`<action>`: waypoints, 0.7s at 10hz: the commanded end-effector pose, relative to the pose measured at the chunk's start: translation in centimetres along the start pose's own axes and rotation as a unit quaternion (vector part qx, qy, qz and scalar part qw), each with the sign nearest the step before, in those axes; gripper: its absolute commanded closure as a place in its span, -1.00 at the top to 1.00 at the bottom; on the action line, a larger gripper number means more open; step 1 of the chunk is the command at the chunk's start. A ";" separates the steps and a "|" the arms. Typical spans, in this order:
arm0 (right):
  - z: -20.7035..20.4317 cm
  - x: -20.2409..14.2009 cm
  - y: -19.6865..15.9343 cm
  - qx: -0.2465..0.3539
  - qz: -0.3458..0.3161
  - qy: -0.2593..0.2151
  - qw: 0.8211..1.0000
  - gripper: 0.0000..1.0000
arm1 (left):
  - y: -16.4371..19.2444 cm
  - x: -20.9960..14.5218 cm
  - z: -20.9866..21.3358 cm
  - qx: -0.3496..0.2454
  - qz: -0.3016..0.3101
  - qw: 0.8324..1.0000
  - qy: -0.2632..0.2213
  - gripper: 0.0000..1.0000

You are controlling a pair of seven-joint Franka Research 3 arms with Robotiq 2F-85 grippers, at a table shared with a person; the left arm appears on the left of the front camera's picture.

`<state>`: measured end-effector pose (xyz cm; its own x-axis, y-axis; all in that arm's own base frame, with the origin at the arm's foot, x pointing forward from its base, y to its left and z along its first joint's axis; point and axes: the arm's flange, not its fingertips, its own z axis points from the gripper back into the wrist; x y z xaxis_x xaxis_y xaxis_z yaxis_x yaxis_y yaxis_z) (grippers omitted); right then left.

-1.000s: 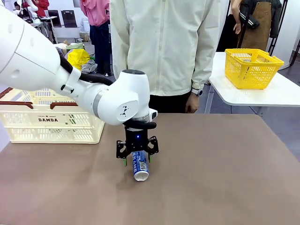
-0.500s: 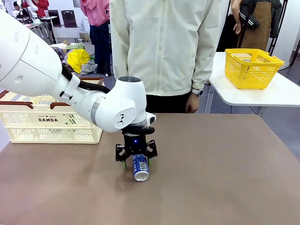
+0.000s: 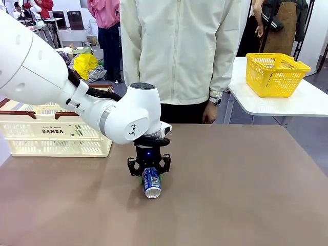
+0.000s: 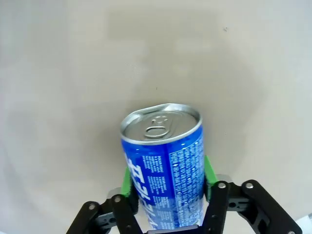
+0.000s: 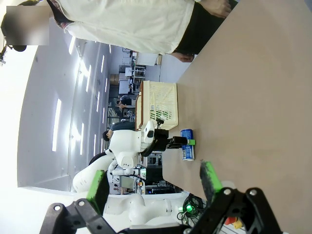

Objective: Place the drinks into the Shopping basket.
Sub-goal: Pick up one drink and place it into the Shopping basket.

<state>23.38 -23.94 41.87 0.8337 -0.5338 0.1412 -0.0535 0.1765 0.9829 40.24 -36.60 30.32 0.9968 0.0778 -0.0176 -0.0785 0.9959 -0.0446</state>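
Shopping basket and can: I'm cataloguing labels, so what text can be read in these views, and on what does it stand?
"DAMDA": dark print on the side wall of the Shopping basket.
Small line of print just above it: too small to read.
Large white lettering down the blue can: partly cut off, not readable.
Fine white print on the blue can: too small to read.

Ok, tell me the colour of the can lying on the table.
The can is blue with white lettering, silver top; clearest in the left wrist view.

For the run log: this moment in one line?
left gripper: shut on blue can, on table | right gripper: open | Shopping basket: can not in
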 end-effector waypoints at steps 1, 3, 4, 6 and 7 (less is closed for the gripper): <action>0.1 -0.1 0.0 0.003 0.011 0.004 1.000 1.00 | 0.1 0.0 -0.2 0.022 0.004 1.000 -0.007 -1.00; 0.1 -0.1 0.0 0.003 0.011 0.004 1.000 1.00 | -0.2 0.1 0.2 0.025 0.004 1.000 -0.007 -1.00; 0.1 -0.1 0.0 0.003 0.011 0.004 1.000 1.00 | -0.4 0.1 0.2 0.023 -0.001 1.000 -0.007 -1.00; 0.1 -0.1 0.0 0.003 0.011 0.004 1.000 1.00 | -0.9 -0.5 1.7 0.022 -0.013 0.999 -0.025 -1.00; 0.1 -0.1 0.0 0.003 0.011 0.004 1.000 1.00 | -1.3 -1.0 3.3 0.024 -0.012 0.999 -0.031 -1.00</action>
<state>23.38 -23.94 41.87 0.8338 -0.5338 0.1411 -0.0534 0.1764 0.9829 39.77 -37.37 31.63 0.9988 0.0487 0.0061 -0.0485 0.9985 -0.0264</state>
